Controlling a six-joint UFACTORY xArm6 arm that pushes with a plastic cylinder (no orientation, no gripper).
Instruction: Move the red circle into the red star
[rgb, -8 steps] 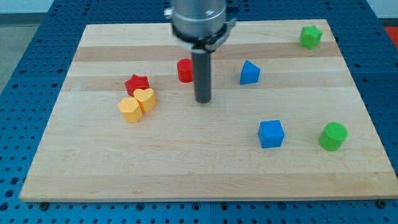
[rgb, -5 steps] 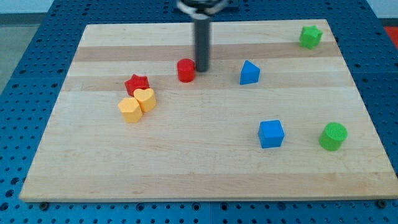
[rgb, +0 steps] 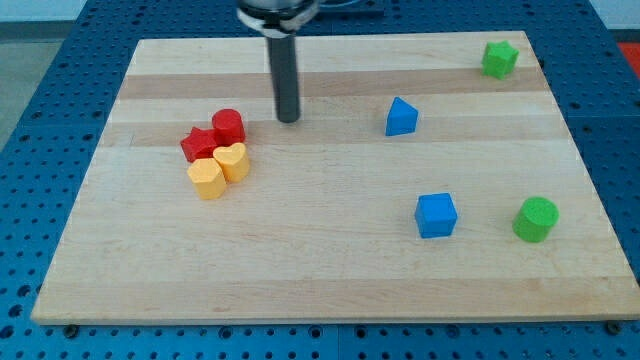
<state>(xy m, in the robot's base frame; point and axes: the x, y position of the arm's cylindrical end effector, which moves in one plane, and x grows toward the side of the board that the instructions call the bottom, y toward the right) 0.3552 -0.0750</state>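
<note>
Standing upright over the wooden board (rgb: 330, 270), the dark rod comes down from the view's top edge, and my tip (rgb: 288, 120) touches the wood a little toward the view's left of the board's middle, in its upper half. It is a bare rod end, with nothing that could open, close or hold; it rests apart from every block.

Just to the view's left of my tip, with a strip of bare wood between them, sits the red circle (rgb: 229, 125). It is pressed against the red star (rgb: 199, 145), which lies at its lower left, so the two red blocks touch. Below them are two yellow blocks: a yellow heart (rgb: 233, 161) tucked under the red circle and against the star, and a second yellow block (rgb: 207, 178), its shape hard to make out, touching the heart at its lower left. The four form one tight cluster on the board's left side.

To the view's right of my tip, well apart, a blue triangle (rgb: 401, 117) stands at about the same height on the board. Farther down toward the lower right corner are a blue cube (rgb: 436, 215) and, near it by the right edge, a green circle (rgb: 536, 219). A green star (rgb: 499, 59) sits alone in the upper right corner.
</note>
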